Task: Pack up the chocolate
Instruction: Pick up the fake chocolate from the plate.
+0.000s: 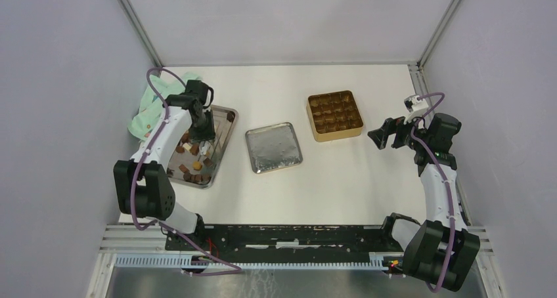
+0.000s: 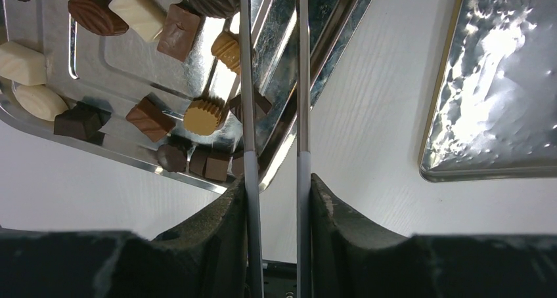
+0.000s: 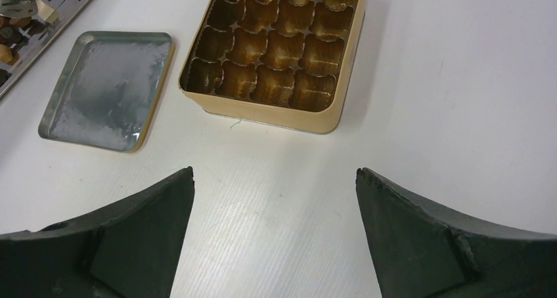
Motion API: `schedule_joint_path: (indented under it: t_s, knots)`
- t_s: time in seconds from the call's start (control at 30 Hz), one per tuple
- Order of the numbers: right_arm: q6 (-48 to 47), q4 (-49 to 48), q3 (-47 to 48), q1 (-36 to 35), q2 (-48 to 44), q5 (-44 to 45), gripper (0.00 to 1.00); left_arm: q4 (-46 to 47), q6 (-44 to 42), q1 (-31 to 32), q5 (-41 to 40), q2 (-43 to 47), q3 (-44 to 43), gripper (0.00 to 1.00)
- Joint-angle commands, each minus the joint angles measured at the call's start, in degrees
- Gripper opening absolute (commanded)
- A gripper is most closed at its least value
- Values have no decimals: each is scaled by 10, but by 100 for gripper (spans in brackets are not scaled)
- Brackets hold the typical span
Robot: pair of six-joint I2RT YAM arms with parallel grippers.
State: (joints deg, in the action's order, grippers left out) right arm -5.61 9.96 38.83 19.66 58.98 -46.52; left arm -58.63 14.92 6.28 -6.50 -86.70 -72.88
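Over the left side of the top view, my left gripper (image 1: 203,132) hangs above the steel tray (image 2: 131,55). Its fingers are drawn narrow, pinching both arms of the long tweezers (image 2: 248,81) between the pads. The chocolate (image 2: 203,116) lies scattered in that tray, filling the upper left of my left wrist view: dark, mid-brown, caramel and cream pieces, several touching. The tweezer tips run off the top of that frame, so I cannot tell whether they have a piece.

My right gripper (image 3: 274,173) is spread wide with nothing in it, just right of the gold tin (image 3: 263,111). Every compartment I can see looks unfilled. The tin's lid (image 3: 105,91) lies between tray and tin.

I judge the risks to be these. Too hard a squeeze could pop a smooth piece sideways. Crowded neighbours could be nudged or picked up in pairs. The tweezers could twist in my pads. On the way across to the tin, a loosely held piece could drop.
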Motion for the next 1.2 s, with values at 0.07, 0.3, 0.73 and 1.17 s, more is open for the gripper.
schedule_joint_path:
  t_s: [0.07,0.3,0.73,1.17]
  knots:
    - [4,-22,-8,3,-8,-12,98,1,-52,0,-7,-12,-40,41]
    - [4,-25,-11,3,-8,-13,98,1,-59,0,-6,-23,-48,44]
    - [5,-24,-10,3,-9,-13,98,1,-64,0,-12,-56,-63,44]
    - [4,-24,-9,3,-6,-13,98,-1,-63,0,-10,-78,-77,35]
